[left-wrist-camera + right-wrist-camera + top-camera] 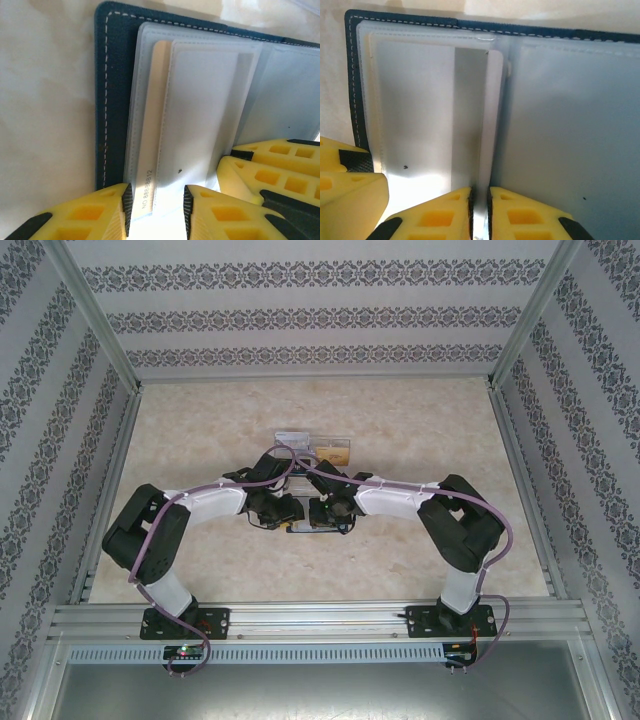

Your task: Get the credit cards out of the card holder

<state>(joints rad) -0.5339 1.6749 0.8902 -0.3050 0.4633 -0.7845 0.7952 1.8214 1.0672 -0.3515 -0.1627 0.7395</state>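
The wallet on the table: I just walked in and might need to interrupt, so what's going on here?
The card holder lies open and flat on the table, worked from both sides. The left tool stands open around the end of a pale card poking out of a pocket. The right tool is pinched on a thin pale sheet by the middle; card or pocket leaf, I can't tell. An orange card lies beyond the holder.
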